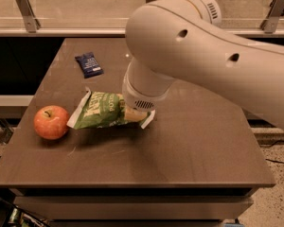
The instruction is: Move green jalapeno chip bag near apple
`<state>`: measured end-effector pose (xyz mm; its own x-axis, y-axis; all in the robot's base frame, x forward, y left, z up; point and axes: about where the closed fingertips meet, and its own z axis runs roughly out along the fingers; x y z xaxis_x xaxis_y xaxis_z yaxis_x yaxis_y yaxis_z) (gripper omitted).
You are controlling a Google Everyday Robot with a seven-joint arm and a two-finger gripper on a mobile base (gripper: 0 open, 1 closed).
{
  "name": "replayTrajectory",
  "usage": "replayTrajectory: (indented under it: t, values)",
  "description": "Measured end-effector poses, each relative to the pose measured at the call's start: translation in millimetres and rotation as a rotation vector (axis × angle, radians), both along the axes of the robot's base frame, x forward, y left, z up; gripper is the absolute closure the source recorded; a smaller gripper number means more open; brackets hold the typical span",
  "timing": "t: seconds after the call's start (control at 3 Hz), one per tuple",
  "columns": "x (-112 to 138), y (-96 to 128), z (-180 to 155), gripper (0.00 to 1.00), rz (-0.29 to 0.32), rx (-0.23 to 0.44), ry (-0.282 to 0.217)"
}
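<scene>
At 9 o'clock of the bag, just beside it, contact unclear: apple (51, 122) on the bench (194, 145). Toward 12 o'clock, small dark-blue packet (89, 64) — well apart, no obstacle. Then green jalapeno chip bag (100, 110): probably light, crinkly, slippery, crushable — best pinched at an edge seam. At 3 o'clock, claw (136, 115), opening to release its right end.

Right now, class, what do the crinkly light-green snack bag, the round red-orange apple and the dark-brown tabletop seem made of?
The green jalapeno chip bag: thin foil or plastic film, going by creases and sheen. The apple: probably real fruit, smooth skin, dark stem. The tabletop: perhaps laminate or stone; smooth, faintly reflective. The gripper sits at the bag's end farther from the apple.
</scene>
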<state>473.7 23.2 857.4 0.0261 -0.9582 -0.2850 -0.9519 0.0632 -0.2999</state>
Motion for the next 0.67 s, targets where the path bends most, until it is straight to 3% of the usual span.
replayTrajectory:
  t: [0.67]
  values:
    - [-0.9,1.4,0.7,0.36,0.003,-0.001,-0.002]
